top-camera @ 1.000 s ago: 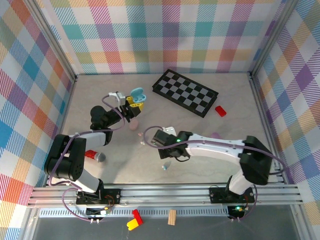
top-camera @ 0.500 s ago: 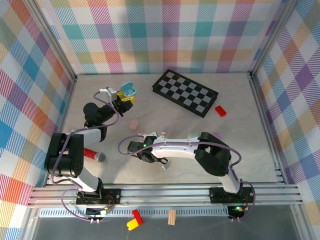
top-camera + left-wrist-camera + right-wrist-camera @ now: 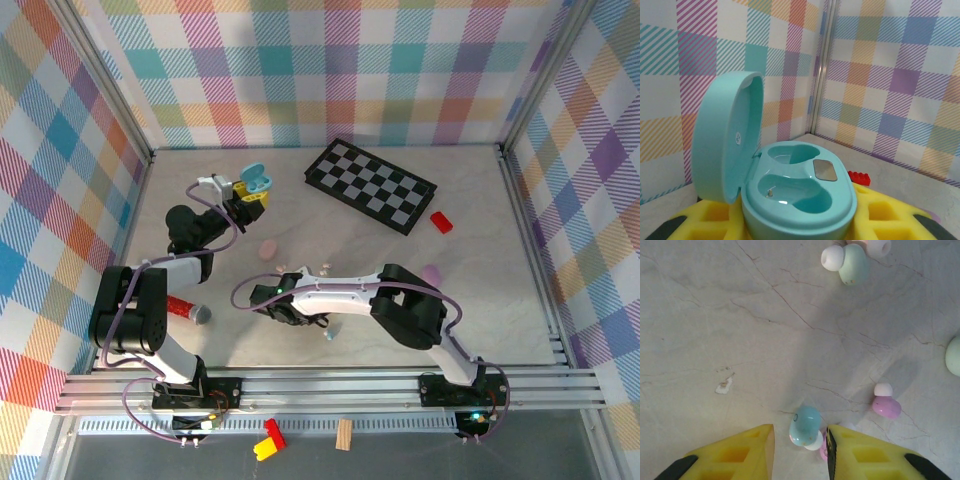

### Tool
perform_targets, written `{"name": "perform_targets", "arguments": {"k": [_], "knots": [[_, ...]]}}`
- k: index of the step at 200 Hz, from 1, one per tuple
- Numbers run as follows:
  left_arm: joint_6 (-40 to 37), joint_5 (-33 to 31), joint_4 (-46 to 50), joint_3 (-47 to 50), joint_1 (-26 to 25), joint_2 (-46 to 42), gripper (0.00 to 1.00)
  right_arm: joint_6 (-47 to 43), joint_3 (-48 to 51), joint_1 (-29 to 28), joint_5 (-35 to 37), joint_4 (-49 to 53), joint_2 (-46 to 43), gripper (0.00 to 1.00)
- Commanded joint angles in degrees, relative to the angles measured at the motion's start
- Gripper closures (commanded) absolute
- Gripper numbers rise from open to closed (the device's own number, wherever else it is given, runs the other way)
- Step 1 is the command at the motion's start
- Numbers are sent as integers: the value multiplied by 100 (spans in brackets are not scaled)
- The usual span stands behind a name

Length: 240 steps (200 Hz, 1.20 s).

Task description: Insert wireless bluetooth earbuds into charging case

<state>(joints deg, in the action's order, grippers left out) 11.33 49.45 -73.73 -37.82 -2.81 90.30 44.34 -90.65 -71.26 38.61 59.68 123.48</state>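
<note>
My left gripper (image 3: 249,196) is shut on the open teal charging case (image 3: 800,195), lid up at the left, both wells bare; from above the case (image 3: 256,181) sits at the back left. In the right wrist view my right gripper (image 3: 800,431) is down at the tabletop, jaws apart on either side of a blue earbud (image 3: 805,424). The bud lies against the right finger (image 3: 865,457), with a gap to the left finger (image 3: 740,455). A pink bud (image 3: 822,450) peeks from behind the right finger. From above, the right gripper (image 3: 268,298) is left of centre.
More earbuds lie ahead of the right gripper: a pink one (image 3: 885,405) and a mint one (image 3: 854,262). A pink case (image 3: 268,248), a purple case (image 3: 431,272), a chessboard (image 3: 370,185), a red brick (image 3: 441,222) and a red can (image 3: 185,310) lie on the table.
The right arm has folded and swung its gripper left and down over the buds, its jaws narrowing. The left gripper carried the case back and left, then stayed still.
</note>
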Motion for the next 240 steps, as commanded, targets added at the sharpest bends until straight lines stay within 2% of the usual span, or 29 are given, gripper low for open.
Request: {"name": "perform_targets", "arguments": {"k": [1,149,186,240], "knots": [[-26,90,-332,-111,69,-118,69,-31,-137,23,103,229,143,68],[-52,170,-326,-85,69,-107,69,32,-181,164,15,361,348,77],[-70,204,-326,-59,70,-94,69,-20,-167,170,-44,284,302,82],[-104,180,-328,12,65,-101,69,-127,507,292,-477,-641,-717,83]]}}
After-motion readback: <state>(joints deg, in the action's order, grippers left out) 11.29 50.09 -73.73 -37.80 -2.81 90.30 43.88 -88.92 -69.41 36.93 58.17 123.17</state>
